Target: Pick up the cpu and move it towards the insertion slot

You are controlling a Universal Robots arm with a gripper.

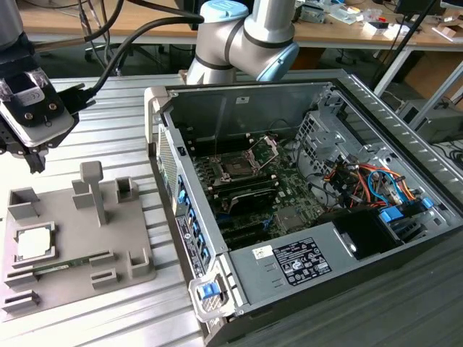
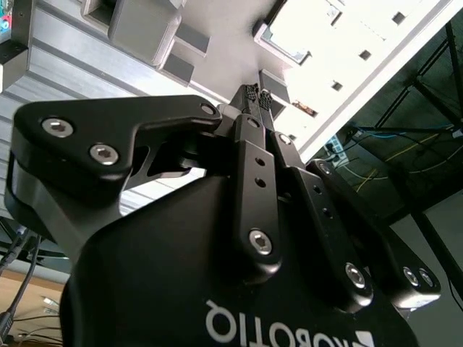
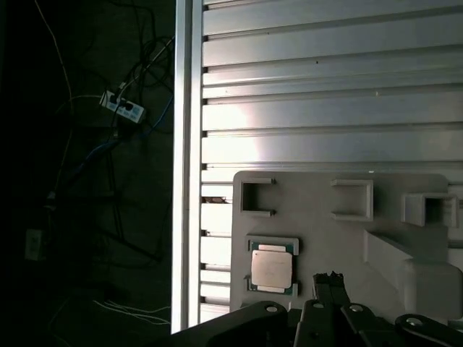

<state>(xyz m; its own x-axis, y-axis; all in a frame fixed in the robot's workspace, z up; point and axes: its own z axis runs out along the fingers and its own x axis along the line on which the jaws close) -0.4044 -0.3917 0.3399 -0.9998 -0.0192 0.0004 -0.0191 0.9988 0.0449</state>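
The cpu [image 1: 35, 243], a pale square chip, lies flat in a pocket of the grey fixture plate [image 1: 108, 246] at the exterior view's left; the first wrist view shows the cpu [image 3: 272, 268] in its green-cornered seat. My gripper [image 1: 33, 157] hangs above the plate, well clear of the chip. Its fingertips [image 2: 257, 92] are pressed together with nothing between them, and they appear beside the chip as the gripper [image 3: 331, 278] in the first wrist view. The insertion slot [image 1: 237, 168] sits on the green board inside the open computer case, its silver bracket [image 1: 264, 150] hinged up.
The open computer case [image 1: 318, 238] fills the exterior view's right, with its wall [image 1: 181, 210] standing between the plate and the slot. A thin green memory stick [image 1: 65, 265] and an upright post [image 1: 94, 189] are on the plate. The ribbed aluminium table [image 3: 325, 108] ends at an edge [image 3: 186, 181].
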